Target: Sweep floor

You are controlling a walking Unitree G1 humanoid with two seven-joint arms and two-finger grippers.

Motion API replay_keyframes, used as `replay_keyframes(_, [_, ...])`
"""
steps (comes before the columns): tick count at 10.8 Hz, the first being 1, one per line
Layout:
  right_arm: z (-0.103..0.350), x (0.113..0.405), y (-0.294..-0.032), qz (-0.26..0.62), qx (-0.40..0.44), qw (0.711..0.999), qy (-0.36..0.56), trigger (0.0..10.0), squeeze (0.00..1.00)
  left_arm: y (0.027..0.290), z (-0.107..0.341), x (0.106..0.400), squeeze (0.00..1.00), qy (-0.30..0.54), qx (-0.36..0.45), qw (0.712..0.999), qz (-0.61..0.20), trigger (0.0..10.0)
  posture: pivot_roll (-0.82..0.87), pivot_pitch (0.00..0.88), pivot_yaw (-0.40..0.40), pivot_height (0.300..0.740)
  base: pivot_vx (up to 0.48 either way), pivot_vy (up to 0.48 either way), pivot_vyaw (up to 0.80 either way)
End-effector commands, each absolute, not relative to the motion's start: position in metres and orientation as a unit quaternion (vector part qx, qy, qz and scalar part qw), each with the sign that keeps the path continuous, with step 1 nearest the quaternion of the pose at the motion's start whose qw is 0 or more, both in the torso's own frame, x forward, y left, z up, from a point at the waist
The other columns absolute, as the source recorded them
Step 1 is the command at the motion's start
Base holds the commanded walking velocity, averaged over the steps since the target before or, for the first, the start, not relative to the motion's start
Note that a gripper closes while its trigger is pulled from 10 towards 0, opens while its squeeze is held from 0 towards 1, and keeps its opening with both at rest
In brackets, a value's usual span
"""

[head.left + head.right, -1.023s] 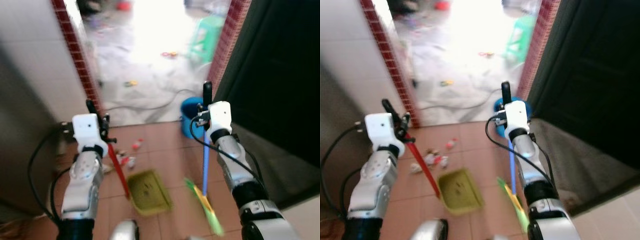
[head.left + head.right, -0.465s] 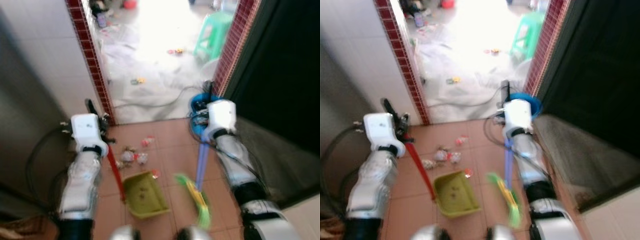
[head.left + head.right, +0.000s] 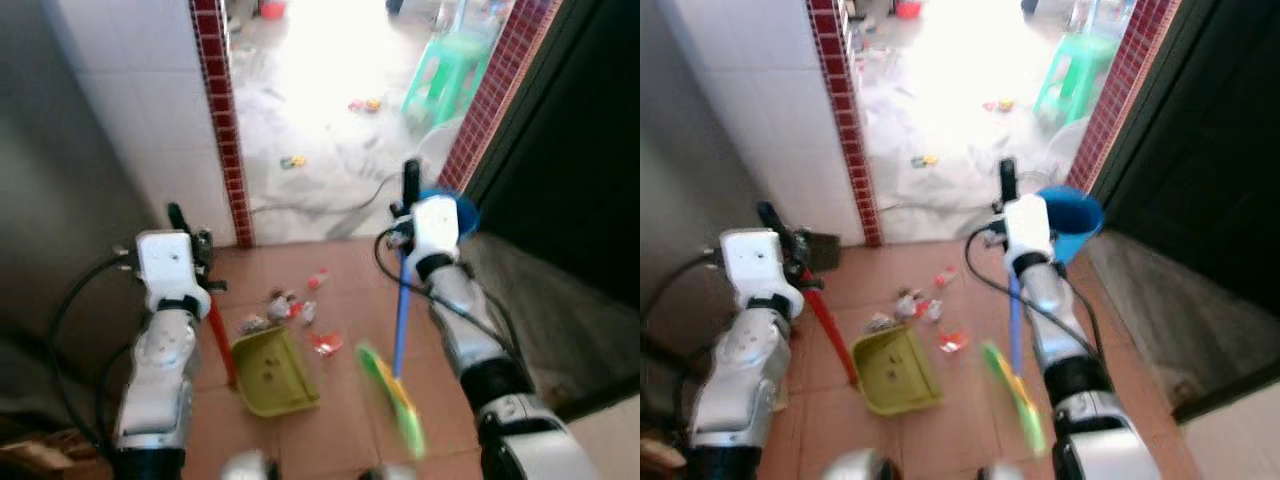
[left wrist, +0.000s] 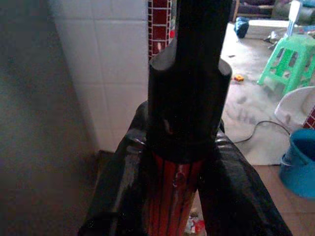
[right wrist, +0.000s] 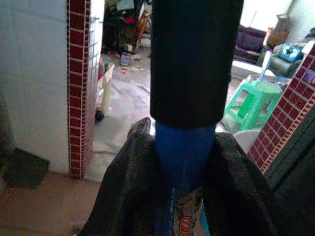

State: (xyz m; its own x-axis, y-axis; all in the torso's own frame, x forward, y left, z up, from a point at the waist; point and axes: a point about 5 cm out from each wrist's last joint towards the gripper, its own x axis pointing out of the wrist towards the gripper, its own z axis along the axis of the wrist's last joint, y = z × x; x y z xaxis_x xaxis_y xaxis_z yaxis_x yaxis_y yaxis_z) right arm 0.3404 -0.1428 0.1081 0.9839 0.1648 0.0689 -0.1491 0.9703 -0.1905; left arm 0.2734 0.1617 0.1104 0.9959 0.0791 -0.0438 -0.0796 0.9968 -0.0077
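My left gripper (image 3: 190, 252) is shut on the red handle (image 4: 173, 202) of a yellow-green dustpan (image 3: 270, 372), which rests on the brown floor tiles. My right gripper (image 3: 410, 212) is shut on the blue broom handle (image 5: 181, 156). The green broom head (image 3: 396, 402) hangs blurred just right of the dustpan. Small pieces of litter (image 3: 288, 304) lie on the tiles just beyond the pan. A red scrap (image 3: 325, 344) lies between the pan and the broom.
A red-tiled pillar (image 3: 222, 120) and white wall stand to the left, a dark door (image 3: 580, 150) to the right. A blue bucket (image 3: 1072, 214) sits by the right doorpost. Beyond the doorway are a dark cable (image 3: 330, 206), a green stool (image 3: 446, 76) and more scattered litter.
The whole view has shifted as I move, so the doorway and pillar sit further right. The litter is now nearer the dustpan's mouth. Both grippers keep their hold.
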Motion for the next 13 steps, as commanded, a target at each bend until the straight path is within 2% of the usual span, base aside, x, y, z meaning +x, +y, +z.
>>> replay_keyframes(1, [0.1177,0.3439,-0.1493,0.071,-0.113,0.989,-0.062,10.0,0.0,0.1579,0.1241,0.2744,0.0,-0.011,-0.017,0.999,0.032,10.0,0.03,0.0,-0.031,0.74,0.0,0.0,0.0])
replay_keyframes(3, [0.117,0.3434,-0.1478,0.074,-0.115,0.989,-0.061,10.0,0.0,0.1631,0.1232,0.2739,0.0,-0.013,-0.022,0.999,0.042,10.0,0.02,0.0,-0.031,0.74,0.0,0.0,0.0])
replay_keyframes(8, [0.1148,0.3408,-0.1508,0.07,-0.142,0.986,-0.06,10.0,0.0,0.1565,0.1246,0.2748,0.0,-0.015,-0.03,0.999,0.028,10.0,0.0,0.0,-0.03,0.74,0.32,0.0,0.0])
replay_keyframes(11, [0.1151,0.3397,-0.1481,0.054,-0.126,0.988,-0.069,10.0,0.0,0.1559,0.1234,0.2729,0.0,-0.013,-0.041,0.999,0.026,10.0,0.0,0.0,-0.01,0.74,0.406,0.0,0.76])
replay_keyframes(13, [0.116,0.3383,-0.1455,0.054,-0.132,0.987,-0.076,10.0,0.0,0.1581,0.1256,0.2757,0.0,-0.017,-0.04,0.999,0.026,10.0,0.0,0.0,-0.007,0.74,0.433,0.0,0.27])
